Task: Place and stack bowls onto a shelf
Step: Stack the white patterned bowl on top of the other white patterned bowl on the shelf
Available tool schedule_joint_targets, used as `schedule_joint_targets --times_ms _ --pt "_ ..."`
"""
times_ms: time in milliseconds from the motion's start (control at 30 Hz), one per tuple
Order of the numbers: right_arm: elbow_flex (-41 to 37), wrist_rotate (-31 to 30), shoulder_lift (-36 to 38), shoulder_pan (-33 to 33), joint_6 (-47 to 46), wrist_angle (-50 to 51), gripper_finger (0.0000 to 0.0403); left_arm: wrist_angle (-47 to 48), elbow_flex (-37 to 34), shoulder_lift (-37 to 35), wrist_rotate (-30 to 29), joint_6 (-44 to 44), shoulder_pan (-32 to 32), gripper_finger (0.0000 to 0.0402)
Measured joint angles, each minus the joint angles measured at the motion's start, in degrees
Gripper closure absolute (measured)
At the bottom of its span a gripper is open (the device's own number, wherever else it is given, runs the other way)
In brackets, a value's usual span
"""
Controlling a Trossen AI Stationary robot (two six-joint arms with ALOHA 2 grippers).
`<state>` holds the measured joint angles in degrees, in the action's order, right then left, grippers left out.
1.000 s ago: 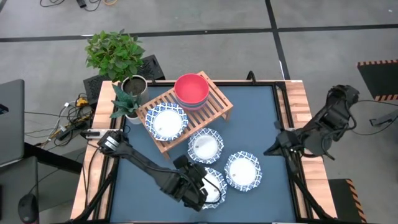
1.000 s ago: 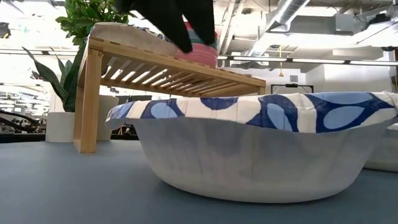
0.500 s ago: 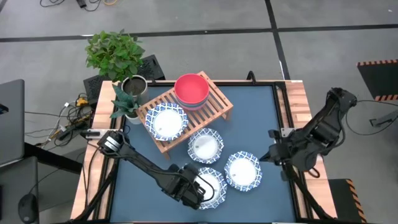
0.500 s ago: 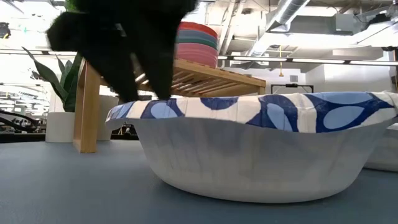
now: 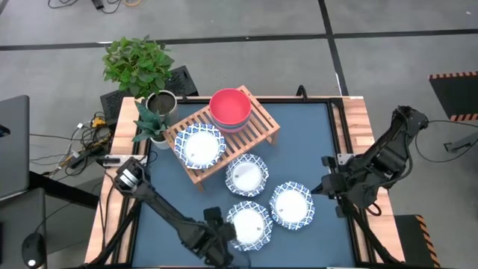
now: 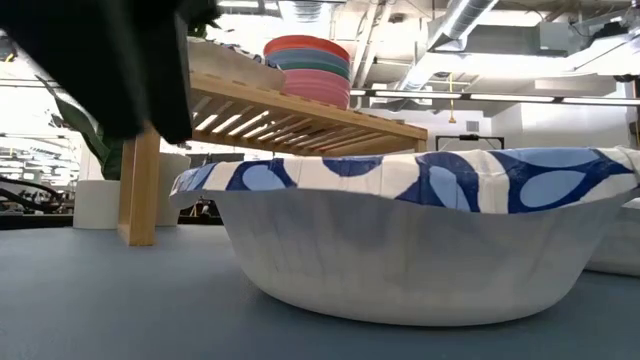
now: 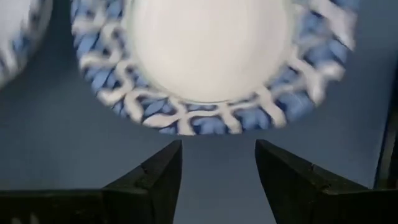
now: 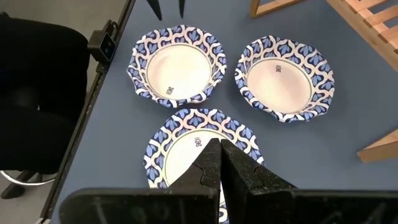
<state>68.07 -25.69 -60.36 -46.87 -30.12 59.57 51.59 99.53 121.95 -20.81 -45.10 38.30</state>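
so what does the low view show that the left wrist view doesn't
Only the low view shows the light wooden slatted shelf and the stack of plain round bowls on it. Only the left wrist view clearly shows the left gripper, fingers open, just short of a dish rim. Both show a shallow white dish with a blue patterned rim on the dark blue tabletop.

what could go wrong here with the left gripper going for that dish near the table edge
The left gripper is open just short of the patterned dish, not yet around its rim; pushing in could slide it into the neighbouring dish close beside it. The thin wavy rim may also slip from a pinch.
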Motion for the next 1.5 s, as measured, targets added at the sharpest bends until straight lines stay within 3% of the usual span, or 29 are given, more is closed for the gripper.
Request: schedule_joint_targets --times_ms 200,333,433,533,767,967,1167,1300,1500 --pt "0.00 0.00 0.00 0.00 -0.25 -0.01 0.0378 -0.11 -0.08 0.00 -5.78 27.00 3.13 0.0214" --pt "0.00 -0.02 0.00 0.00 -0.30 -0.03 0.0378 -1.62 -1.48 0.00 -12.08 36.88 3.92 0.0214" --pt "0.00 -0.02 0.00 0.00 -0.32 -0.02 0.0377 -4.40 -2.42 -0.03 -11.16 41.43 3.29 0.0214" --pt "0.00 -0.02 0.00 0.00 -0.32 -0.02 0.0377 -8.58 -4.68 -0.03 -7.99 44.71 2.21 0.0214" --pt "0.00 -0.04 0.00 0.00 -0.32 -0.02 0.0377 -11.84 -6.80 -0.02 -11.40 49.20 0.89 0.0214" --pt "0.00 -0.07 0.00 0.00 -0.32 0.00 0.0377 -12.32 -6.90 -0.02 -7.04 52.24 -0.21 0.0214" --pt "0.00 -0.09 0.02 0.00 -0.34 -0.02 0.0377 -13.82 -7.08 -0.02 -7.75 56.97 -0.83 0.0218" --pt "0.00 -0.09 0.02 0.02 -0.35 0.00 0.0377 -14.11 -7.10 -0.02 -7.66 57.28 -1.30 0.0249" --pt "0.00 -0.09 0.02 0.00 -0.47 -0.04 0.0377 -14.68 -7.10 -0.02 -5.54 54.54 -1.96 0.0339"
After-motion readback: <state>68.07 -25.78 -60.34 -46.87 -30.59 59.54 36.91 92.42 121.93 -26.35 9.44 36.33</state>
